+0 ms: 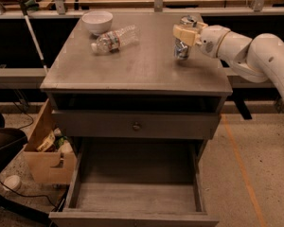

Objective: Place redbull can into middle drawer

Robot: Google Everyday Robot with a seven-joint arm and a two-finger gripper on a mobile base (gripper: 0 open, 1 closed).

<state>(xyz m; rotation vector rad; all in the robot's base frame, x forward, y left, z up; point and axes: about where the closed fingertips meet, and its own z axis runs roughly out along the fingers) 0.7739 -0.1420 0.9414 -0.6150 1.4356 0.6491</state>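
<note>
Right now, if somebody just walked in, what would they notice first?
The big white robot arm stretched in from the right, with its gripper at the upper part of the redbull can, which is held just above the back right of the grey cabinet top. Next, the middle drawer, pulled wide open low in front, its bare floor showing. A clear water bottle lies on its side beside a white bowl at the back left.

Arm (255, 56) is coming in from the right edge of the frame, wearing smooth white rounded shell segments with grey seams showing between them and small dark dots running along the casing. At upper right, the claw (184, 36) is showing cream-tan and boxy.
</note>
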